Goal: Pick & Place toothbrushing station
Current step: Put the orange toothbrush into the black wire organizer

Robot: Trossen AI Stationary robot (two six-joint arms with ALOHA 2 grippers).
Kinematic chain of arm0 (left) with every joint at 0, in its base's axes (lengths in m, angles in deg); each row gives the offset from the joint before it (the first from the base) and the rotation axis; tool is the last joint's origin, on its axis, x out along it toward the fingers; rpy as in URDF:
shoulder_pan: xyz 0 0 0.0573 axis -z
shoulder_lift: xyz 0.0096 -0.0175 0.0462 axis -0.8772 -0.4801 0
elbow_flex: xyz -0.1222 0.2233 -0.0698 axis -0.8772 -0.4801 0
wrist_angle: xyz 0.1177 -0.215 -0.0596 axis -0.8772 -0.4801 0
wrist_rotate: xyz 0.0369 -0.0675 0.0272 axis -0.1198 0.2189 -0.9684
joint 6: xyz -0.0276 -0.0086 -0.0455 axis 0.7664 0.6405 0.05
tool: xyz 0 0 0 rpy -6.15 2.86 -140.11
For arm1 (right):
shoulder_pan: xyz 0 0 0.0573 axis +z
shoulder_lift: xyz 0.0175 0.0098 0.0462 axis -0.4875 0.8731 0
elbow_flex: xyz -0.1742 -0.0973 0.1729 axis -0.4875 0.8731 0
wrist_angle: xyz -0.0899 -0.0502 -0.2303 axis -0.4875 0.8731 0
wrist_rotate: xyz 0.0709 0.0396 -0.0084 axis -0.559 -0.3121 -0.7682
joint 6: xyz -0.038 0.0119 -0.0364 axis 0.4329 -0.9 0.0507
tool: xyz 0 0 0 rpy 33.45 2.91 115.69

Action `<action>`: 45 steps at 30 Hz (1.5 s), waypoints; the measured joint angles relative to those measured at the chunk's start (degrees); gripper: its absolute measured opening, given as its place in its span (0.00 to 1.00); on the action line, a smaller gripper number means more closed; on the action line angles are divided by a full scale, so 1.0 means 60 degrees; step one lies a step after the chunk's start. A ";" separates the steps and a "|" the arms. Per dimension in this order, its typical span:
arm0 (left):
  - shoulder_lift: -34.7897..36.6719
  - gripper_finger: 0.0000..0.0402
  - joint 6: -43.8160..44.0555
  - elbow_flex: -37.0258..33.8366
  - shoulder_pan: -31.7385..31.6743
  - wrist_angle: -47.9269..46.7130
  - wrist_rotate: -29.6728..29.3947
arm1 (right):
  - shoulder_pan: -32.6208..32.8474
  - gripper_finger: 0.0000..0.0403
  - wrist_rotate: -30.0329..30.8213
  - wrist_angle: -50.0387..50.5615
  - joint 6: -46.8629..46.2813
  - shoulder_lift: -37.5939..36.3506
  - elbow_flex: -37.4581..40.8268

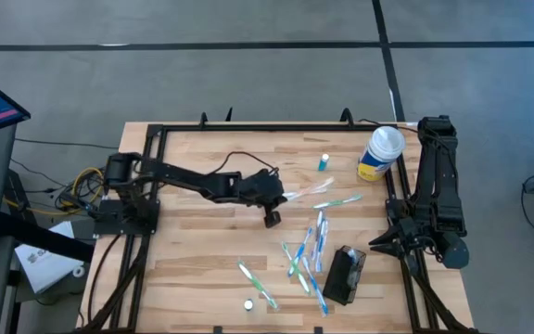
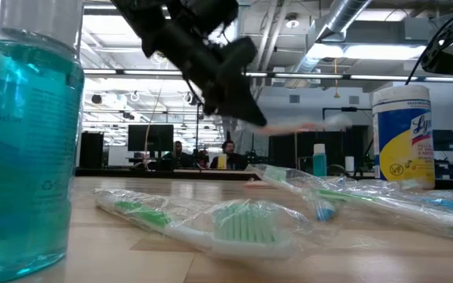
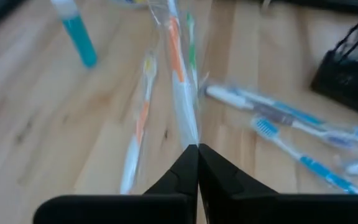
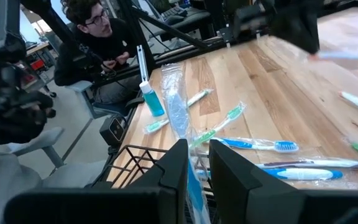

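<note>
Black toothbrushing station (image 1: 345, 276) beside wrapped toothbrushes (image 1: 319, 243); left gripper (image 3: 197, 149) pinches one

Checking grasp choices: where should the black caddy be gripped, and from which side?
Probably take the caddy by its thin top rim, pinching across one mesh wall from above: its open top faces up and loose toothbrushes crowd one side. The right gripper is nearest; the left gripper holds a wrapped toothbrush.
</note>
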 joint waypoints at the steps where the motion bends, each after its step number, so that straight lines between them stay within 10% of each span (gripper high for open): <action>1: 0.0149 0.00 -0.0051 0.0000 0.0058 -0.0010 -0.0074 | 0.0003 0.14 0.0012 0.0000 0.0000 0.0000 0.0000; 17: 0.1128 0.00 -0.0836 0.0017 0.0722 0.2488 -0.0167 | -0.0006 0.14 0.2716 -0.0265 0.0999 -0.0004 0.0000; 45: 0.1087 0.00 -0.1519 0.0000 0.1105 0.3912 0.0191 | -0.2867 0.24 0.2759 -0.1500 0.4420 -0.0016 -0.1192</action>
